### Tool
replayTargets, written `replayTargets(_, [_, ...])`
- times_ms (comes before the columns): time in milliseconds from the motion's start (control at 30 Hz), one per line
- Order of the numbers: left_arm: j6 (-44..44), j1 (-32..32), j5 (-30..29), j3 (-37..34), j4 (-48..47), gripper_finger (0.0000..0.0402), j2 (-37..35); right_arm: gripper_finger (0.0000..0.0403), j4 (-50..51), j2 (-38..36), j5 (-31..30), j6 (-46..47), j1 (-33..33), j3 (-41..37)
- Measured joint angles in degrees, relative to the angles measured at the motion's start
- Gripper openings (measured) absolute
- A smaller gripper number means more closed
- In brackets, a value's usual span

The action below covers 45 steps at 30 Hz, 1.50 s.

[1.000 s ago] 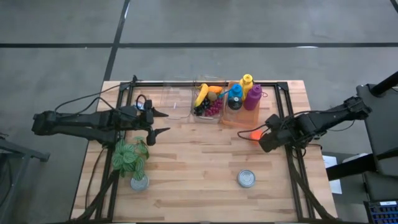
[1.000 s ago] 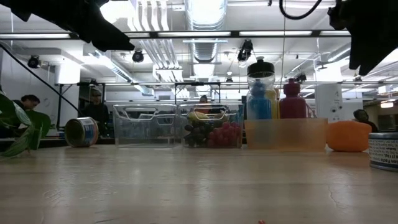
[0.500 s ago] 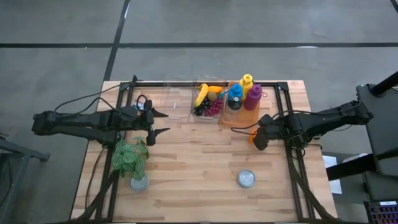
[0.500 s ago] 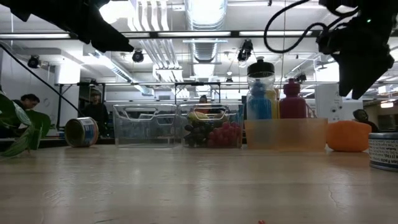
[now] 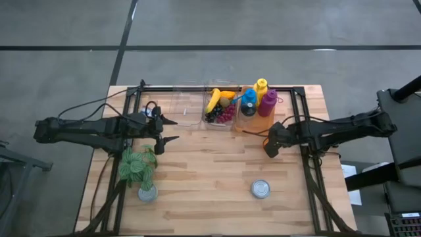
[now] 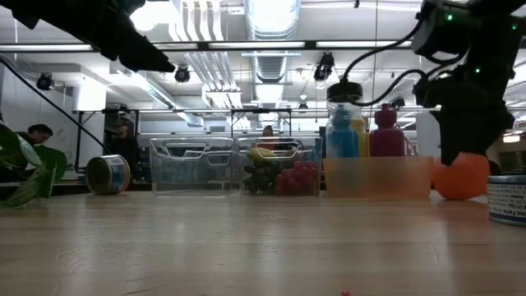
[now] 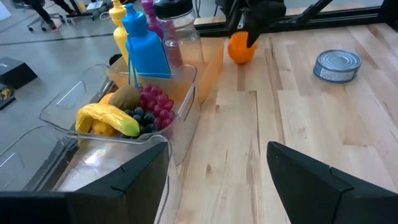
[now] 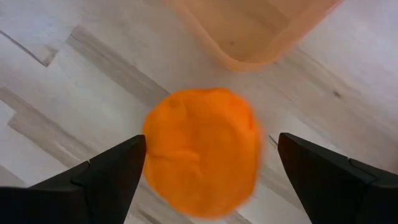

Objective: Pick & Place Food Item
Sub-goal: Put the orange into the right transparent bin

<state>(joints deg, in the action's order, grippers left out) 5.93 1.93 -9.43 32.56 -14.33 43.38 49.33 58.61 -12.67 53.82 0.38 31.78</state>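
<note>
The orange point(image 8: 202, 152) sits on the bench point(image 5: 210, 178), just beside the tinted bin point(image 5: 253, 125) that holds the bottles. It looks round, smooth and light, so it may roll or squirt out of a pinch; best taken across its widest middle, fingers level on both sides. The right claw point(image 8: 205, 171) hangs directly over it, fingers wide apart and straddling it, not yet clamped. The left claw point(image 7: 217, 168), also apart and empty, waits near the clear fruit bin point(image 7: 118, 134).

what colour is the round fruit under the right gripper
Orange, plain all over; the right wrist view shows it best.
</note>
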Motion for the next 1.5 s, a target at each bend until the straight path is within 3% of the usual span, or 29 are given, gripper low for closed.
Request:
replayTargets(300, [0.0,0.0,0.0,0.0,-0.3,0.0277,0.0,0.0364,-6.5,0.0,2.3,-1.8,-1.6,-4.8])
replayTargets(1033, [0.0,0.0,0.0,0.0,-0.3,0.0277,0.0,0.0362,-6.3,0.0,5.3,0.0,-1.5,-4.9])
replayTargets(1500, [-0.1,0.0,0.0,0.0,-0.3,0.0277,0.0,0.0232,-6.1,0.0,5.7,-1.8,-1.5,-4.9])
